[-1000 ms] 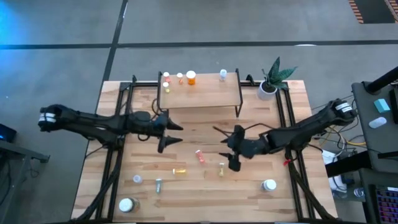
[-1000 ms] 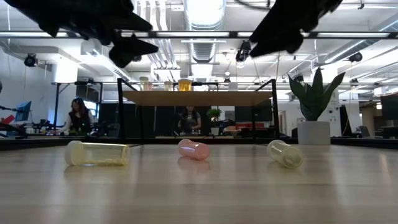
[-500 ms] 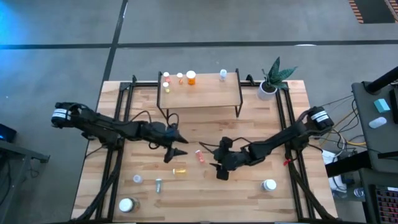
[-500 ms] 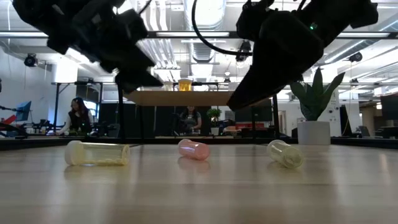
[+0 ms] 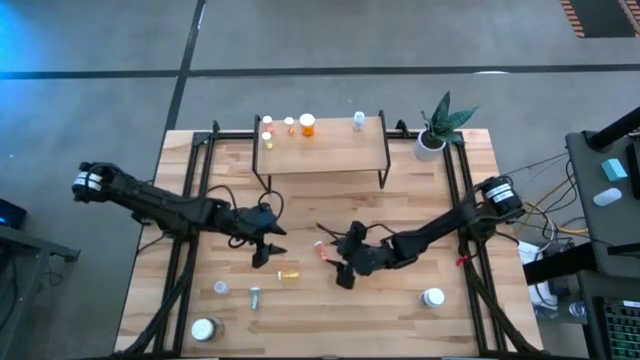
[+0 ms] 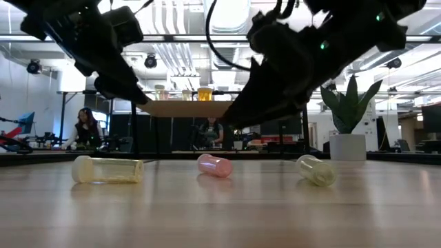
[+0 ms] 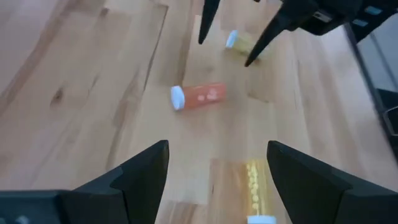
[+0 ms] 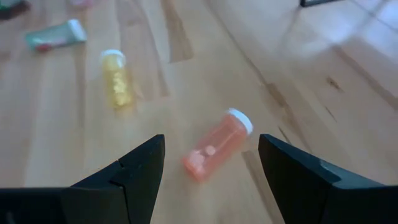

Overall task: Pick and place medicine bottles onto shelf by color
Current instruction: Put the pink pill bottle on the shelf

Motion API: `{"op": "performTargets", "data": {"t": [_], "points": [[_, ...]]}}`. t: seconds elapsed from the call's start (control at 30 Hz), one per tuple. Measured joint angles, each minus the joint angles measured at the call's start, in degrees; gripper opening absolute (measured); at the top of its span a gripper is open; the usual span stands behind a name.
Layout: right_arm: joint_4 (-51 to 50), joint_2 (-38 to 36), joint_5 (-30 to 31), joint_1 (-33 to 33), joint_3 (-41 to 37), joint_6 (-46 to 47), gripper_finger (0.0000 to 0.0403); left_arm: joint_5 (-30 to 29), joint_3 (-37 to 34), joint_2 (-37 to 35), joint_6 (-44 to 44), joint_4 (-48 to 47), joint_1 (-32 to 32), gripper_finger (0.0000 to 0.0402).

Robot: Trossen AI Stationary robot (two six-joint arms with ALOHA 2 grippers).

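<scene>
Both arms have come inward and lower toward the middle of the desk [image 5: 420,190] since a second ago, and we now see the two hands closing in on the red bottle [image 5: 321,251] from either side. We take that red bottle, lying on its side with its white cap [image 8: 240,120] on, as our landmark.

Nearest the front edge, well in front of the red bottle, stand a large white-capped bottle [image 5: 205,329], a small capped one [image 5: 220,288] and, off to the right, another white-capped bottle [image 5: 433,297]; a small vial [image 5: 254,296] lies among them.

Just in front and left of the red bottle lies the yellow bottle [image 5: 289,273]. The left hand [image 5: 262,247] hovers just left of the red bottle, fingers [image 7: 140,171] apart and holding nothing. The right hand [image 5: 338,255] hangs just right of it, fingers [image 8: 138,168] likewise apart and empty.

Well behind the red bottle stands the shelf [image 5: 330,150], carrying an orange bottle [image 5: 307,125] and several small ones [image 5: 267,128] along its far edge. A potted plant [image 5: 438,127] sits right of the shelf.
</scene>
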Motion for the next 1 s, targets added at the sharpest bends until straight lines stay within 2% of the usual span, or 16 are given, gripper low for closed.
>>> {"op": "performTargets", "data": {"t": [0.2, 0.37, 0.67, 0.83, 1.0], "points": [[0.8, 3.0, 0.3, -0.1, 1.4, 2.6, 0.0249, -2.6, 0.0, 0.1, -0.5, -0.2, -0.7, 0.0256], [0.6, 7.5, 0.2, -0.2, 5.7, 2.7, 0.0249, -2.8, 0.0, 0.5, -0.5, 0.4, -0.7, 0.0256], [-19.7, 15.2, 7.2, -0.2, 18.2, 6.4, 0.0244, -2.8, 0.0, 1.4, -1.5, 0.3, -0.8, 0.0256], [-23.6, 17.4, 7.6, -0.1, 21.1, 8.2, 0.0227, -2.8, 0.1, 1.4, -2.7, 0.4, -0.9, 0.0256], [-24.4, 17.2, 5.9, -0.1, 20.6, 9.7, 0.0204, -2.7, 0.1, 1.4, -2.9, 0.4, -0.9, 0.0256]]}}
